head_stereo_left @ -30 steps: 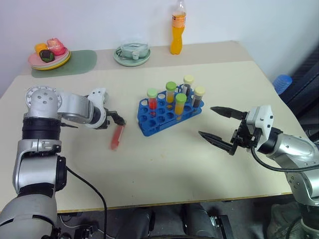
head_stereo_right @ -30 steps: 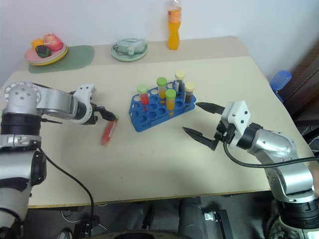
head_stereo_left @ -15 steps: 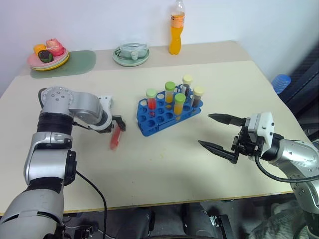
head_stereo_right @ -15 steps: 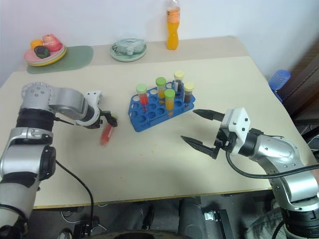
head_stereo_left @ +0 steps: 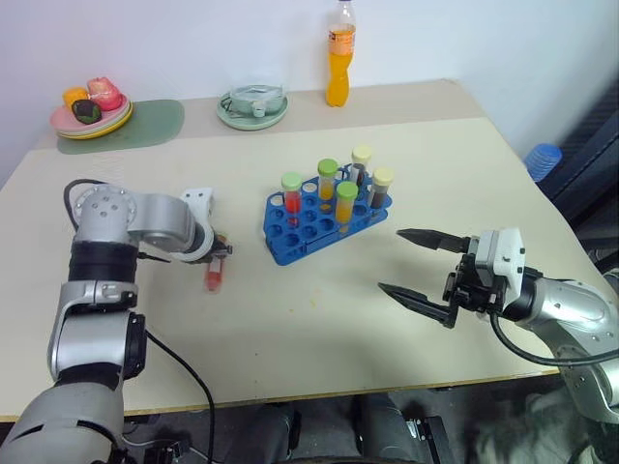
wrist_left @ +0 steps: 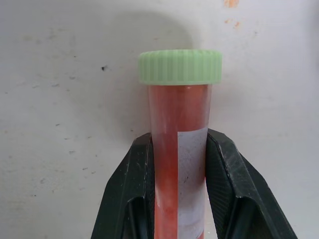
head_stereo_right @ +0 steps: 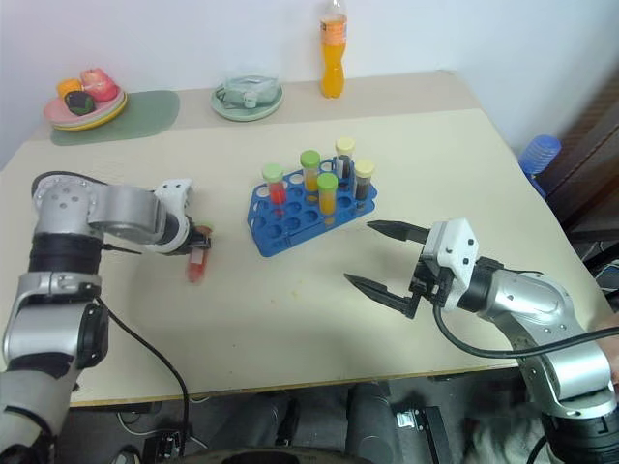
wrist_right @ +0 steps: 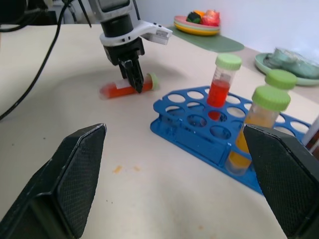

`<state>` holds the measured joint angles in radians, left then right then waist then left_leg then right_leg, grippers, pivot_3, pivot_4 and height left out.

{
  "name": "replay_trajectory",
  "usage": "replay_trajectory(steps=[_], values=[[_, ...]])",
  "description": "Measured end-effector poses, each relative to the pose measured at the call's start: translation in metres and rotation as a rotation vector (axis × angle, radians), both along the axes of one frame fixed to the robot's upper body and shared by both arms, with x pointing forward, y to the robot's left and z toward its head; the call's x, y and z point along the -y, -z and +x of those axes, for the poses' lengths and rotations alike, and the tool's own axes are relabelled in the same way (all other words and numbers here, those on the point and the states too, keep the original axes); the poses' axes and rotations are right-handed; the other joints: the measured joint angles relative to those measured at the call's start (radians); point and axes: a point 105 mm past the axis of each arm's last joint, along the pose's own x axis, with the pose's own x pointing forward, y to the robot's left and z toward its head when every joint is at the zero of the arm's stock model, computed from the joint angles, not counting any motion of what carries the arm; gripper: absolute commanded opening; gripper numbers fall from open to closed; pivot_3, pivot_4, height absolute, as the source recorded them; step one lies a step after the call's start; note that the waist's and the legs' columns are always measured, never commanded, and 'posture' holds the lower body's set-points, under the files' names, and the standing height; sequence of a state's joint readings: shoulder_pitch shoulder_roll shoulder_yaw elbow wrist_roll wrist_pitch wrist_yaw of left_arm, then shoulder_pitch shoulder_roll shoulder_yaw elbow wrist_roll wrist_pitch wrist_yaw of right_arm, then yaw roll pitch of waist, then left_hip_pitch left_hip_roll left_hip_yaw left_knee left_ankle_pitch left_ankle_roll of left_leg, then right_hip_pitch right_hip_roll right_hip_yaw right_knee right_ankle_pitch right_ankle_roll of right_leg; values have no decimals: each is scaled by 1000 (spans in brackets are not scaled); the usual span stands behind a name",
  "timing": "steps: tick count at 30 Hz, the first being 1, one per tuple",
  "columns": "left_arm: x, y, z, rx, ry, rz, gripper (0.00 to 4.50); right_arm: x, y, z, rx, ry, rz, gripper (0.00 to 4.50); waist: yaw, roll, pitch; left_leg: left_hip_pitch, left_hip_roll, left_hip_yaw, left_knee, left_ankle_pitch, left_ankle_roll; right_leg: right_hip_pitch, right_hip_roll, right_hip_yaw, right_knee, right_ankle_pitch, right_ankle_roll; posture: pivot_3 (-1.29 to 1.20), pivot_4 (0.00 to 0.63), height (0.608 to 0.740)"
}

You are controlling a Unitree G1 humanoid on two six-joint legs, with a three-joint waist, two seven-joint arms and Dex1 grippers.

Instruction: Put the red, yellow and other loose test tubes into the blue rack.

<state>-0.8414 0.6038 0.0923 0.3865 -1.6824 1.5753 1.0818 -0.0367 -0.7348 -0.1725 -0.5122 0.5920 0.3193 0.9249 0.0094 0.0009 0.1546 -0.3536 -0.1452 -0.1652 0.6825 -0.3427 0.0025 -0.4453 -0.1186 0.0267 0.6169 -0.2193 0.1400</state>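
Five capped tubes stand in the blue rack point(head_stereo_left: 324, 220) at mid-table. Left of it, a red test tube point(wrist_left: 178, 164) with a green cap lies on the table point(head_stereo_left: 319, 319), clamped between the two fingers of the left gripper point(head_stereo_left: 219, 250). Right gripper point(head_stereo_left: 418, 266) hovers near the table's right edge, jaws spread wide, holding nothing.
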Motion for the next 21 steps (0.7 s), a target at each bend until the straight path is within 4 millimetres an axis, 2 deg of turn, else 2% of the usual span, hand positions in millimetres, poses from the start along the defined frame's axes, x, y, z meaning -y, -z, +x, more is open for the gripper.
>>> replay_trajectory(steps=[5, 9, 14, 17, 21], values=[[-2, -4, -24, 87, 98, -46, 845, 3, 2, 8, -12, -3, 7, 4500, 3, 0, 0, -1, 0, 0, 0, 0, 0, -1, 0, 0, 0, 0, 0, 0, 150, 740], [14, -25, -45, 211, 294, -123, 845, 4, -2, 12, 2, -1, 12, 4500, 9, 0, 0, -1, 0, 0, 0, 0, 0, 0, 0, -1, -1, 0, 0, 0, 150, 740], [51, -56, -50, 565, 534, -113, 845, 7, -3, 13, -8, 3, 2, 4500, 19, 0, 0, -1, 0, 1, 0, 0, 0, 1, 0, -1, -2, 0, 0, 0, 150, 740], [75, -74, -47, 832, 632, -228, 845, 14, -1, 14, -34, 42, -21, 4500, 31, 0, 0, -2, 0, 1, 0, 0, 0, 1, 0, -1, -4, 0, -1, 0, 150, 740], [78, -84, -26, 1103, 690, -79, 845, 24, -1, 14, -58, 107, -33, 4500, 35, 1, 0, -2, 0, 2, 0, 0, 0, 2, -1, -1, -5, 1, -2, 0, 150, 740]])
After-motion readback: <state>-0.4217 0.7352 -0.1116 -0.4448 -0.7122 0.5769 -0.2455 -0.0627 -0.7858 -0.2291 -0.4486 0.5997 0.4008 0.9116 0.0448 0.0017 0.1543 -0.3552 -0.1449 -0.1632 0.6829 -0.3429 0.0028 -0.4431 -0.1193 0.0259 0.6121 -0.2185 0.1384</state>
